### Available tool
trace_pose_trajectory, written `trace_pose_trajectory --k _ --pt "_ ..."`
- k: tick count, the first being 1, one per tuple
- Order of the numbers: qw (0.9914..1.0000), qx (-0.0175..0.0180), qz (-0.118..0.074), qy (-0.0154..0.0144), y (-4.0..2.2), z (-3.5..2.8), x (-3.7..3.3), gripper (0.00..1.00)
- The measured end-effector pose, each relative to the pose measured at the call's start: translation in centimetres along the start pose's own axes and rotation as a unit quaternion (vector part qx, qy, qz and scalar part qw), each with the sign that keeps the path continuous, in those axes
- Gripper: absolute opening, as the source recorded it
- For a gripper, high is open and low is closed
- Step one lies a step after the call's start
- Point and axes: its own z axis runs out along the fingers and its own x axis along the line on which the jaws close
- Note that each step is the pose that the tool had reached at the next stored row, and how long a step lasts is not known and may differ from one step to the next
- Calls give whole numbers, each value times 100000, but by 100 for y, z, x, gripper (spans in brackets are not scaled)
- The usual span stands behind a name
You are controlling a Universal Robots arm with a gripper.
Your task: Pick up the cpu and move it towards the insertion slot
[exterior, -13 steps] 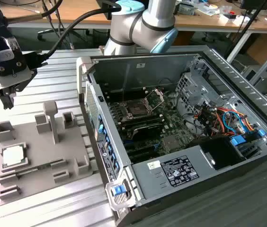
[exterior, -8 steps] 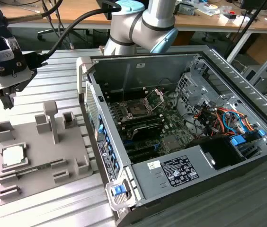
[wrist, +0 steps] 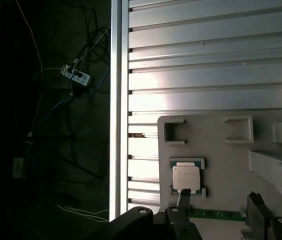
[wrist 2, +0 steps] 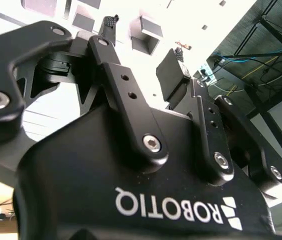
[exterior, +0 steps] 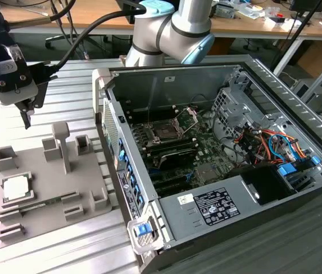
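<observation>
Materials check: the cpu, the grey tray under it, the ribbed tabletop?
The small square pale cpu: likely metal lid, silvery, dull sheen. The grey blocky tray: probably matte plastic, no glare. The ribbed silver tabletop: likely extruded aluminium, bright reflections along its slats.

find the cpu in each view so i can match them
exterior view: cpu in the grey tray, at the exterior view's left
first wrist view: cpu in its tray pocket, just past a fingertip
second wrist view: the tray's raised blocks behind the open gripper
shared landmark: the grey tray
</observation>
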Motion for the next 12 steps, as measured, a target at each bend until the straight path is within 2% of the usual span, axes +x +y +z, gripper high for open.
trace_pose_trajectory --k 8,12 --pt "100000 2 1 0 0 2 0 54" --pt "100000 -1 0 1 -49 2 6 54"
